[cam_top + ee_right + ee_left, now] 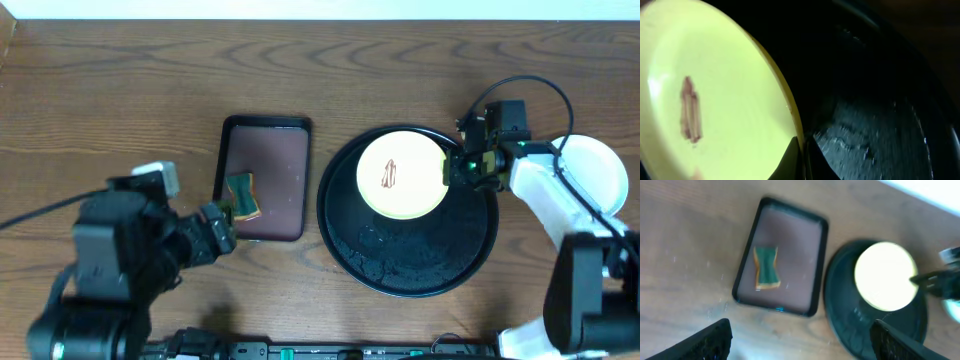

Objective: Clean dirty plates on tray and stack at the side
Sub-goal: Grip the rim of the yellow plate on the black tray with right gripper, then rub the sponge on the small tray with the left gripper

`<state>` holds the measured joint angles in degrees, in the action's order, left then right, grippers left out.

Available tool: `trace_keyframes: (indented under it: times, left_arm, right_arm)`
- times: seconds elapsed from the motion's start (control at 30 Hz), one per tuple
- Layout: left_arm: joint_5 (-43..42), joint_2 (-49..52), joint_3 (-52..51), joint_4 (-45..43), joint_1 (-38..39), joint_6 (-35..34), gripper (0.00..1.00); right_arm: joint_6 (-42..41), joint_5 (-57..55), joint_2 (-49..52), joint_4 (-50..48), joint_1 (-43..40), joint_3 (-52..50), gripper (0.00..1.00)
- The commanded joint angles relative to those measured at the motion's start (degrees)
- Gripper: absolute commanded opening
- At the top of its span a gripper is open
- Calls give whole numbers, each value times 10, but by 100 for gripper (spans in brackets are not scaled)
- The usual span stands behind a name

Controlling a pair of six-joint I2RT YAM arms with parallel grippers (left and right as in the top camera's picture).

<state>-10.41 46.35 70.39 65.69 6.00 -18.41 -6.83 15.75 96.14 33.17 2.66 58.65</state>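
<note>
No writing, label, brand or number could be read on anything. The pale yellow plate [402,175] bore only a red-brown smear [390,175]; the blurred left wrist view possibly hid fine print.

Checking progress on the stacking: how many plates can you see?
2: a yellow plate on the black tray, and a white plate right of the tray; another may be stacked unseen beneath it.

smeared yellow plate [402,175], on wet black tray [420,262]
</note>
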Motion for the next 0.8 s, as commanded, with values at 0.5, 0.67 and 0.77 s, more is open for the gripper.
trace_keyframes:
  times: [0.5, 0.67, 0.77]
  left_arm:
    - [68, 336, -31, -50, 40, -7, 88]
    - [64, 418, -31, -69, 41, -14, 88]
    - [64, 470, -31, -89, 41, -14, 85]
  right_arm:
    - [41, -35, 103, -7, 27, 1, 4]
    - [21, -35, 128, -13, 26, 1, 1]
    - [13, -35, 133, -12, 26, 1, 1]
